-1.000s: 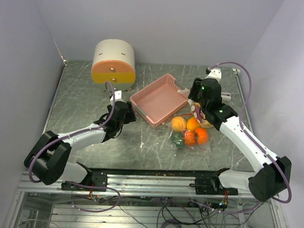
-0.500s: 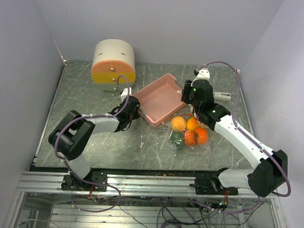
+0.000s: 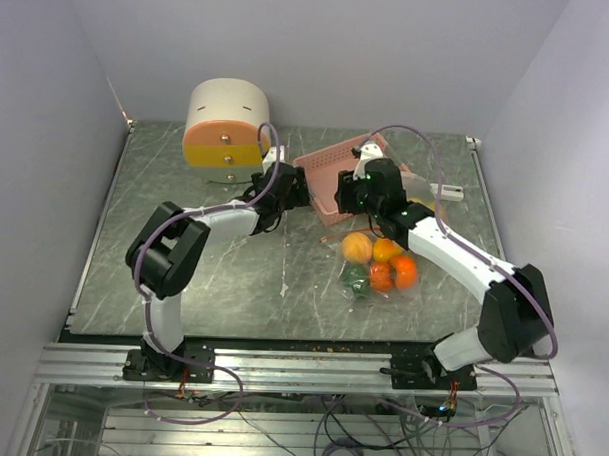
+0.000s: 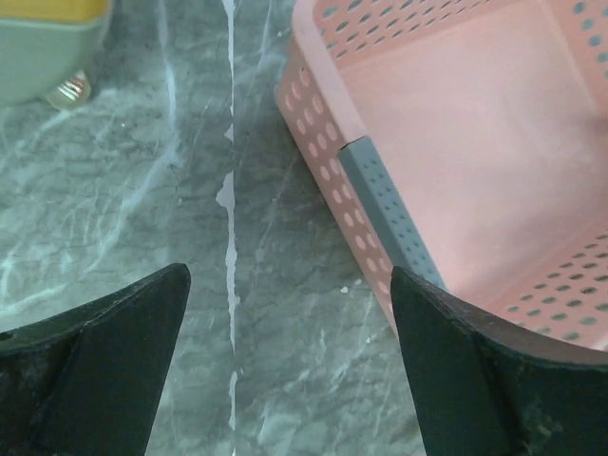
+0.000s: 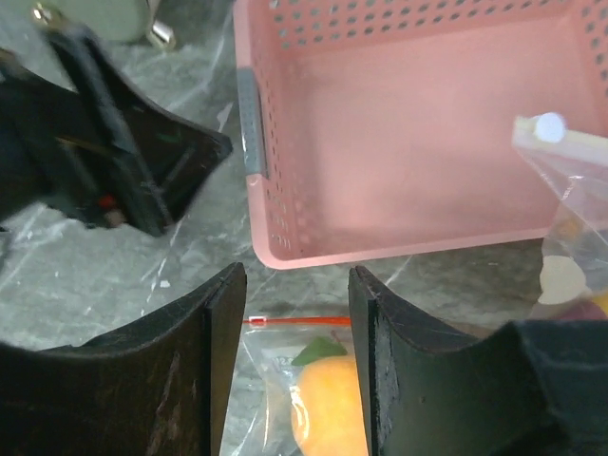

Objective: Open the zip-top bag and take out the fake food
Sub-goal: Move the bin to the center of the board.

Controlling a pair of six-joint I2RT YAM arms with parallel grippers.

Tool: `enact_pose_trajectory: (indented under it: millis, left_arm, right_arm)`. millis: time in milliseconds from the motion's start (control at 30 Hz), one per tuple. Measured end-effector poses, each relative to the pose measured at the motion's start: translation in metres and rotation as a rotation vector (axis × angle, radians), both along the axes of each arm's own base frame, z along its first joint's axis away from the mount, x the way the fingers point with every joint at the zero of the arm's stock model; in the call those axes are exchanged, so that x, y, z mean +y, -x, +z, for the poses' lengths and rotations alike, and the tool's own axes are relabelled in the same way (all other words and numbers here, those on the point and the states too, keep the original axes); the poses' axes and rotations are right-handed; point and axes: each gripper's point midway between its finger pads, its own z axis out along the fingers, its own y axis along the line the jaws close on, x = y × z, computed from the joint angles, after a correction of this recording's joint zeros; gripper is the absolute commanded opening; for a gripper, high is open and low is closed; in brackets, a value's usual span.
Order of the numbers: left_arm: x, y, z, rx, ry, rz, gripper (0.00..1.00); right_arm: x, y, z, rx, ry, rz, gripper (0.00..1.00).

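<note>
Two arms meet at the pink basket (image 3: 322,167) while the zip-top bag (image 5: 271,356) lies unopened on the table (image 3: 212,285) at 5 o'clock from the right gripper (image 5: 296,275), its red seal line seemingly shut and all the fake food (image 3: 381,263) inside. The right gripper's fingers stand partly apart above the pink basket, pinching nothing; the left gripper (image 4: 288,275), at the basket's 9 o'clock, is spread wide and empty. By this view the whole job remains: grip, unzip, lift out each piece
</note>
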Motion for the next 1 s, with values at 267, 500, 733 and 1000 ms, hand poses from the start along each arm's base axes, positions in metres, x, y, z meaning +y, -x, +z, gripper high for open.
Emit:
enact_pose_trajectory:
  millis: [267, 500, 733, 1000]
  left_arm:
    - [0.048, 0.047, 0.042, -0.045, 0.020, 0.042, 0.95]
    - [0.090, 0.103, 0.033, -0.017, 0.036, 0.095, 0.84]
    - [0.115, 0.122, 0.049, -0.054, 0.040, 0.152, 0.78]
    - [0.140, 0.142, 0.053, -0.101, 0.046, 0.212, 0.77]
  right_arm:
    - [0.009, -0.007, -0.047, 0.091, 0.079, 0.050, 0.49]
    - [0.010, -0.005, -0.085, 0.176, 0.154, 0.063, 0.07]
    - [0.022, -0.002, -0.097, 0.204, 0.137, 0.074, 0.05]
    - [0.047, -0.023, -0.139, 0.277, 0.139, 0.075, 0.07]
